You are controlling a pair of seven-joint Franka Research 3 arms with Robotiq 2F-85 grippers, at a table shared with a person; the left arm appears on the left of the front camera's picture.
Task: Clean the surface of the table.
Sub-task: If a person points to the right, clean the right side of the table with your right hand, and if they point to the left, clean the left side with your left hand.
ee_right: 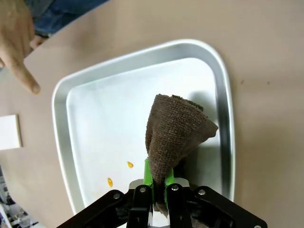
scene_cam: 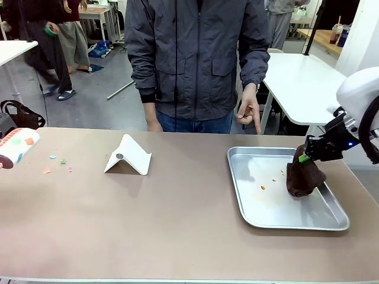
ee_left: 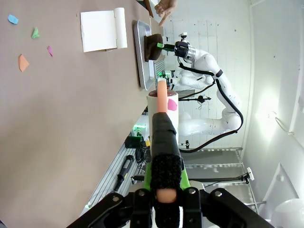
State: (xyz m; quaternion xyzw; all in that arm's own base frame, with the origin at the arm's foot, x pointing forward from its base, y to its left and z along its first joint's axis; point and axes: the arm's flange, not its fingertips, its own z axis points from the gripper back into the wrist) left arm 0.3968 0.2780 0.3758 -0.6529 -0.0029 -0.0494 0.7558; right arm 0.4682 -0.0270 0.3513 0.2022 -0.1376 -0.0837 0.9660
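Brownish table (scene_cam: 177, 225) carries paper scraps (scene_cam: 47, 171) and tray (scene_cam: 296, 226).

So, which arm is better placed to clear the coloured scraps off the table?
Left: the left gripper holds the roller beside the scraps; the right gripper hangs over the tray, gripping a brown cloth.

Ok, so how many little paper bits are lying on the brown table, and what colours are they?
Blue scrap: 1
Green scrap: 1
Pink scrap: 1
Orange scrap: 1
Total: 4
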